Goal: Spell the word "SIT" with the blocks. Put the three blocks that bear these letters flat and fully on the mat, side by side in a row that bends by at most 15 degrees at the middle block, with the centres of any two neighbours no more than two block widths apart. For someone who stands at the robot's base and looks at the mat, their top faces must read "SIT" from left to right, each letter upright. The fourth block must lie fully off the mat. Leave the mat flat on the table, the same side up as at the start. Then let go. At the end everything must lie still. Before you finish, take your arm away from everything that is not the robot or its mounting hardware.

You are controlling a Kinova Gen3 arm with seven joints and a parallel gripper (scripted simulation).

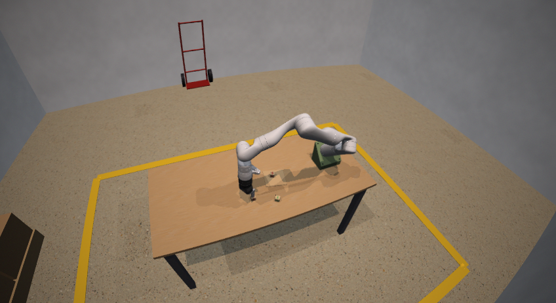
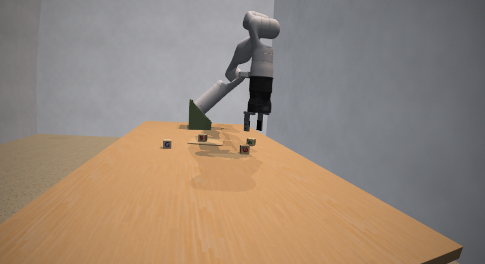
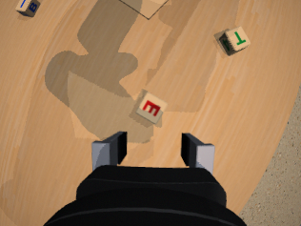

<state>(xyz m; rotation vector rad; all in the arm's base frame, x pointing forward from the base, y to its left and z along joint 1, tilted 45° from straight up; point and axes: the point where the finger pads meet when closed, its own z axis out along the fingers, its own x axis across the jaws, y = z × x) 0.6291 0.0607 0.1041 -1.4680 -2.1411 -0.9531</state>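
Observation:
My gripper (image 2: 253, 130) (image 3: 153, 144) is open and empty, above the table and close to a block with a red E on top (image 2: 244, 149) (image 3: 152, 107). A block with a green T on top (image 2: 250, 142) (image 3: 237, 39) (image 1: 277, 198) lies off the mat, upper right in the wrist view. A block with blue markings (image 2: 166, 144) (image 3: 29, 7) lies off the mat on the other side; its top mark looks like an I. A block with a red side mark (image 2: 202, 138) (image 1: 272, 174) sits on the mat (image 1: 275, 181) (image 2: 214, 143) (image 3: 147, 6); its top letter is unreadable.
The wooden table (image 1: 187, 215) (image 2: 203, 208) bears the arm's green base (image 1: 325, 161) (image 2: 197, 119) at its far end in the exterior view. The table's edge shows at the right of the wrist view, beyond the T block. The arm's shadow crosses the table and mat.

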